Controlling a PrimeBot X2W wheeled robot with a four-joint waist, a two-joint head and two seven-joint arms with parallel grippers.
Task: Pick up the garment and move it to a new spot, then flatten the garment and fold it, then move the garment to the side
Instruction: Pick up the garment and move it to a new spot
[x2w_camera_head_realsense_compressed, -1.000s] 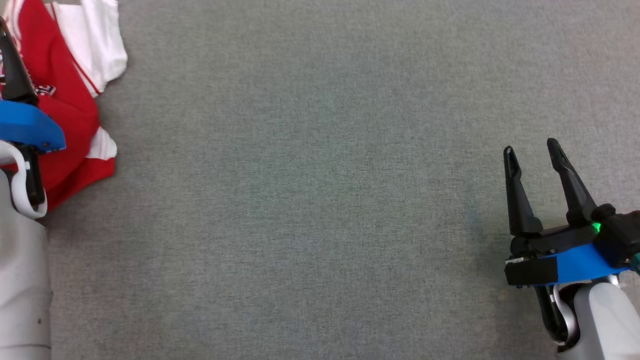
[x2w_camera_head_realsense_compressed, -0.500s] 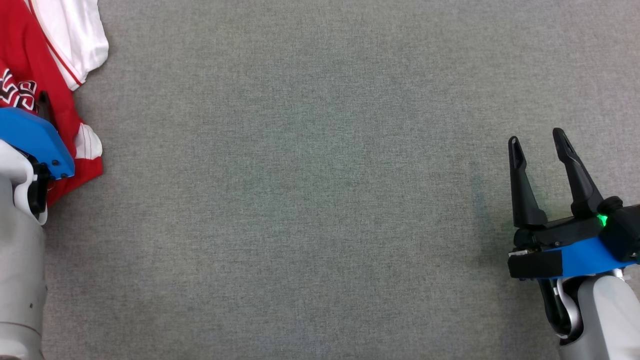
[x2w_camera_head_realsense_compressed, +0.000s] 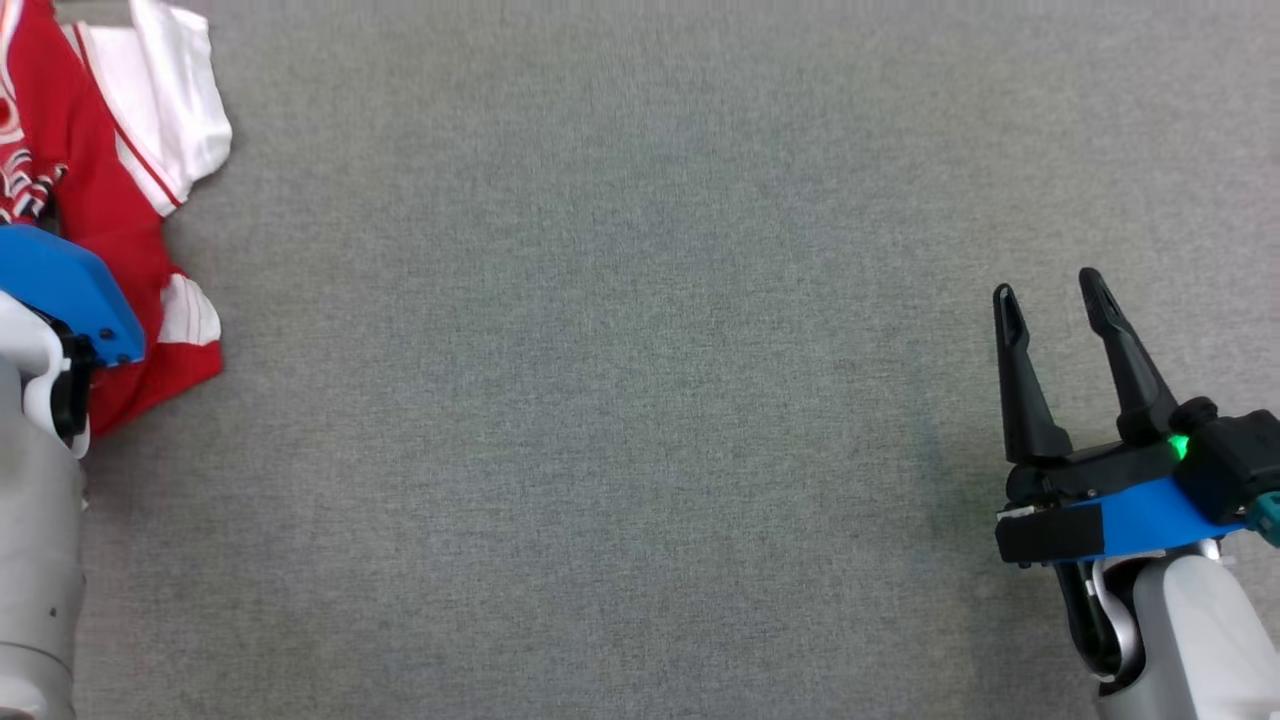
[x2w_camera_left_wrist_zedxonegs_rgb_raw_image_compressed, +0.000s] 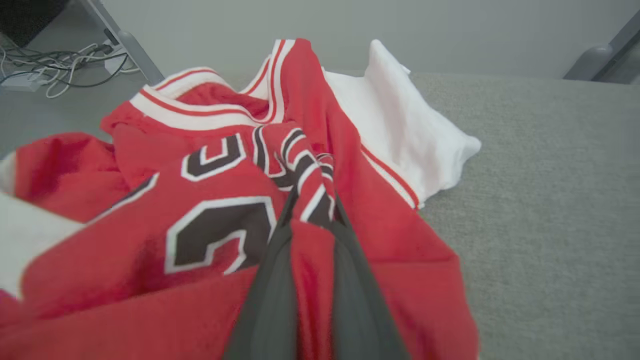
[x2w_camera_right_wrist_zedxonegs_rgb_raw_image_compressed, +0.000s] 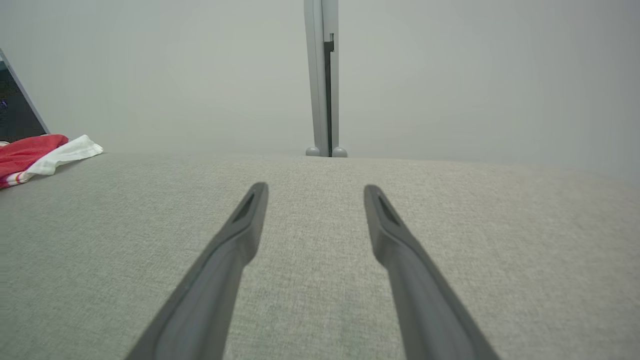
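Observation:
The garment (x2w_camera_head_realsense_compressed: 110, 200) is a red jersey with white sleeves and dark numbers, crumpled at the table's far left edge. In the left wrist view the garment (x2w_camera_left_wrist_zedxonegs_rgb_raw_image_compressed: 200, 210) is bunched up around my left gripper (x2w_camera_left_wrist_zedxonegs_rgb_raw_image_compressed: 312, 202), whose two dark fingers (x2w_camera_left_wrist_zedxonegs_rgb_raw_image_compressed: 270, 295) stand close together, shut on a ridge of the red cloth. In the head view that arm's blue housing (x2w_camera_head_realsense_compressed: 65, 295) sits over the jersey and hides the fingers. My right gripper (x2w_camera_head_realsense_compressed: 1045, 290) hovers open over bare table at the lower right, its fingers (x2w_camera_right_wrist_zedxonegs_rgb_raw_image_compressed: 240, 235) wide apart with nothing between them. The garment (x2w_camera_right_wrist_zedxonegs_rgb_raw_image_compressed: 40, 152) lies far to its left.
The grey cloth-covered table (x2w_camera_head_realsense_compressed: 620, 380) stretches between the two arms. A grey upright post (x2w_camera_right_wrist_zedxonegs_rgb_raw_image_compressed: 322, 75) stands at the table's far edge. Loose cables (x2w_camera_left_wrist_zedxonegs_rgb_raw_image_compressed: 55, 60) lie on the floor beyond the jersey, next to a slanted metal leg (x2w_camera_left_wrist_zedxonegs_rgb_raw_image_compressed: 125, 45).
My left gripper has come down into the jersey and closed, pinching up a ridge of red cloth. The head camera shifted a little. The right gripper stays open in about the same place.

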